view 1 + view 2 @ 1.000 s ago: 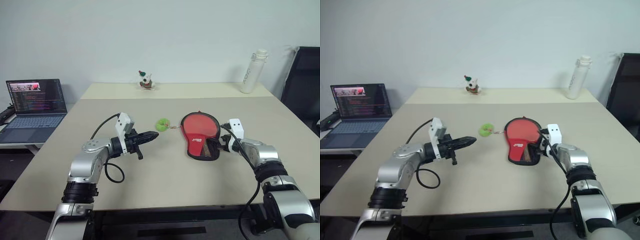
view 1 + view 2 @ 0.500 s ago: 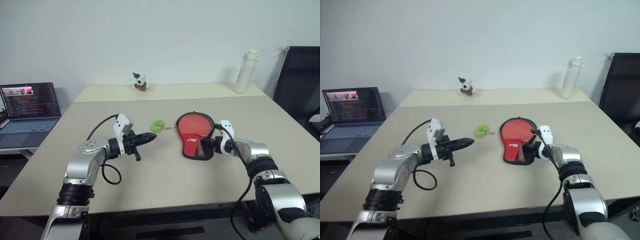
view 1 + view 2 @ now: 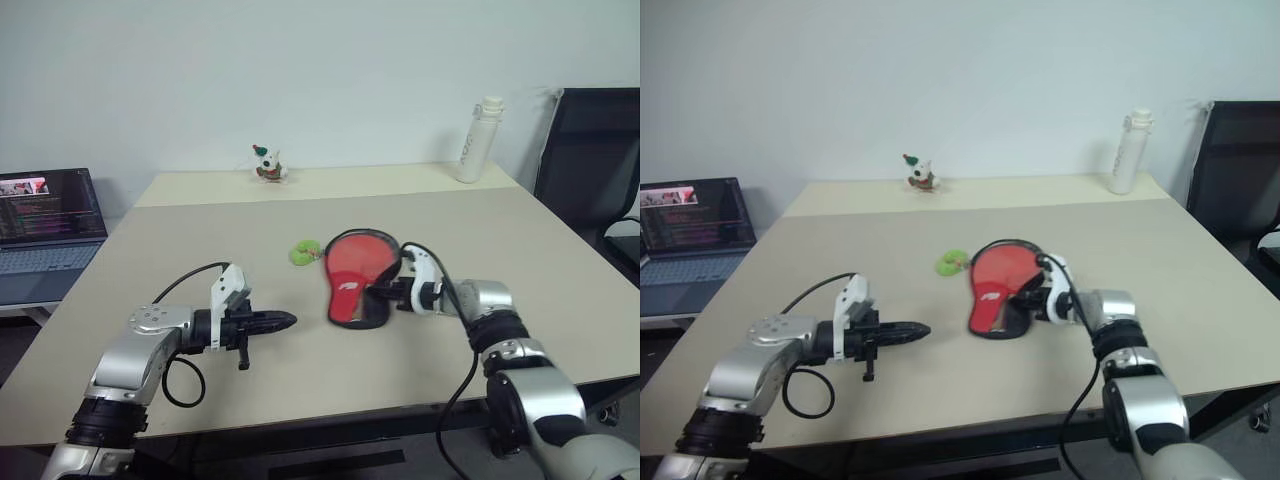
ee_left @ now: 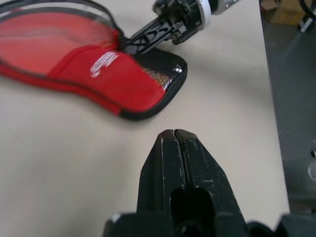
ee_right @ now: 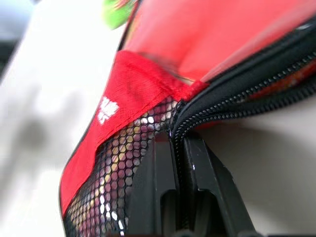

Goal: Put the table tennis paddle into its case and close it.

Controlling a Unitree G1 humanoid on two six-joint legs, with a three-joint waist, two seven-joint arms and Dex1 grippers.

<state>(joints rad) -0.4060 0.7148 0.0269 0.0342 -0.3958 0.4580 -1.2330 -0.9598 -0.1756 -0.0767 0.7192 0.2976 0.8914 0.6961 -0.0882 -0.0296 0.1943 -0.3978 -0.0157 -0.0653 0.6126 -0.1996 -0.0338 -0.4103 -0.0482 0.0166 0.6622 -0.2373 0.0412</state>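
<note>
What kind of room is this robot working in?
Probably an office or small lab: a large beige table against a plain white wall, an open laptop showing code on a side desk, and a black office chair. A white water bottle stands on the far table.

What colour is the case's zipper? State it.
Black, on the case; clearest in the right wrist view.

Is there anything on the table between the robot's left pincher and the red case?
No, just bare table between the left gripper and the case; the left wrist view shows that.
</note>
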